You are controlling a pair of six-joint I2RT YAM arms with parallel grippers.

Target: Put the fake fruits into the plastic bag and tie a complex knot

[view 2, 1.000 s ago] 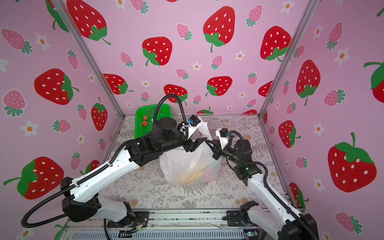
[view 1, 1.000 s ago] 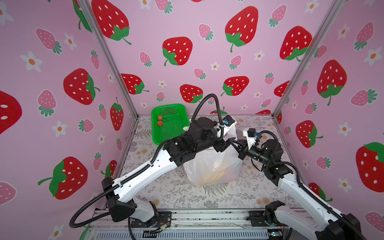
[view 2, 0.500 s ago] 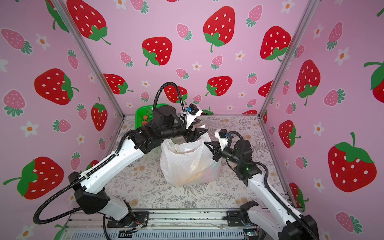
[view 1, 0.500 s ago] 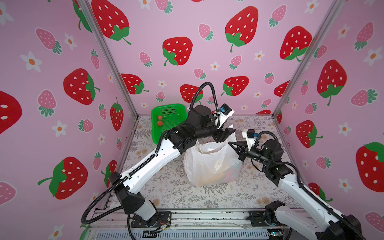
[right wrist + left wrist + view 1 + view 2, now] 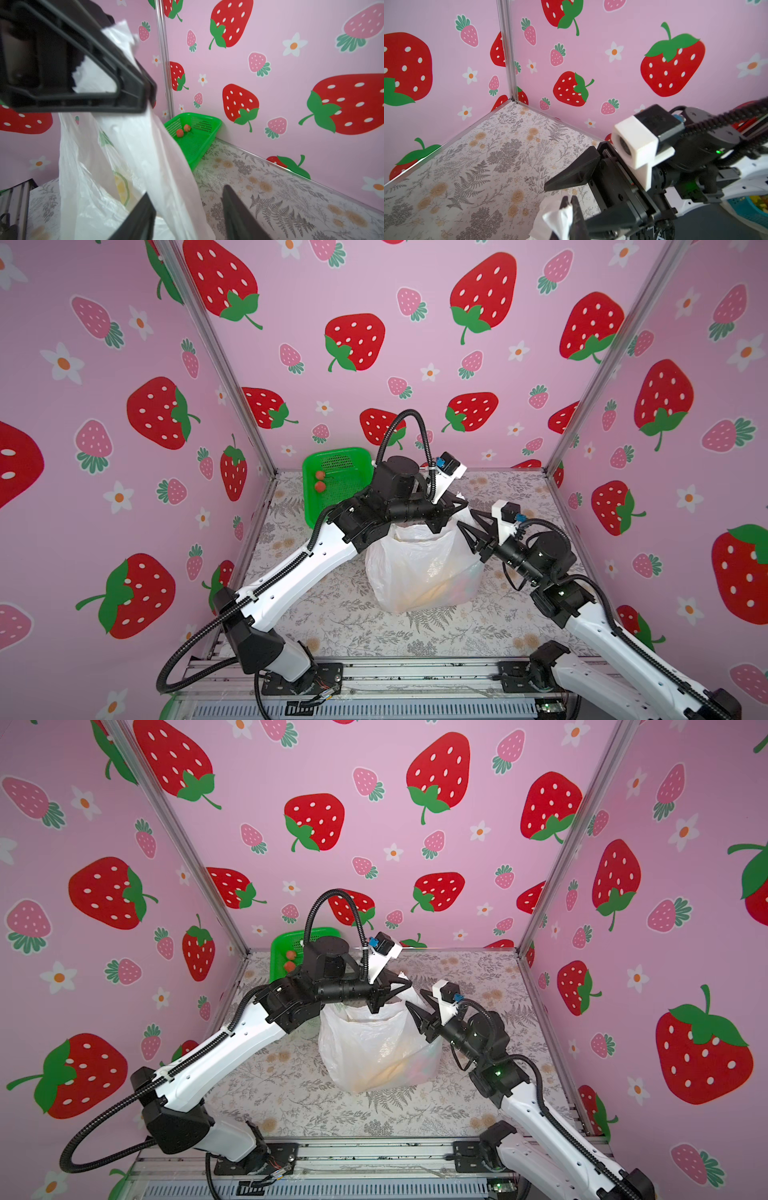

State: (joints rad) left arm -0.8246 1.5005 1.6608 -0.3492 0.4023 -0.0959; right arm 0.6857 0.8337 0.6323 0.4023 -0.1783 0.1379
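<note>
The left gripper (image 5: 569, 204) is closed tight. Its two black pointed fingers pinch a crumpled white strip at the top of the plastic bag (image 5: 419, 568). The film is thin, half transparent and full of soft wrinkles. It hangs down from this gripper like a tall sack, and its bottom rests on the bench (image 5: 332, 614), which has a pale print of grey ferns and yellow flowers. Low under the gripper, the fake fruits (image 5: 436, 593) show through the film only as dim yellow and pink shapes, and I cannot tell them apart. A printed lemon slice (image 5: 122, 189) is on the film.

Just beside the left gripper, the right gripper (image 5: 186, 190) stands wide and clamps nothing. Its fingers are matte black wedges. The film passes close by one of them, but I cannot tell if it touches.

Farther behind the left gripper, at the back wall, stands a green basket (image 5: 309, 489) of perforated plastic, rectangular with rounded corners. Two small red round fruits (image 5: 319, 486) lie in it.

Compared with one second ago, the grip has changed sides. Then the right gripper was closed at the bag's top and the left gripper was spread. The bag and the basket keep their places.
</note>
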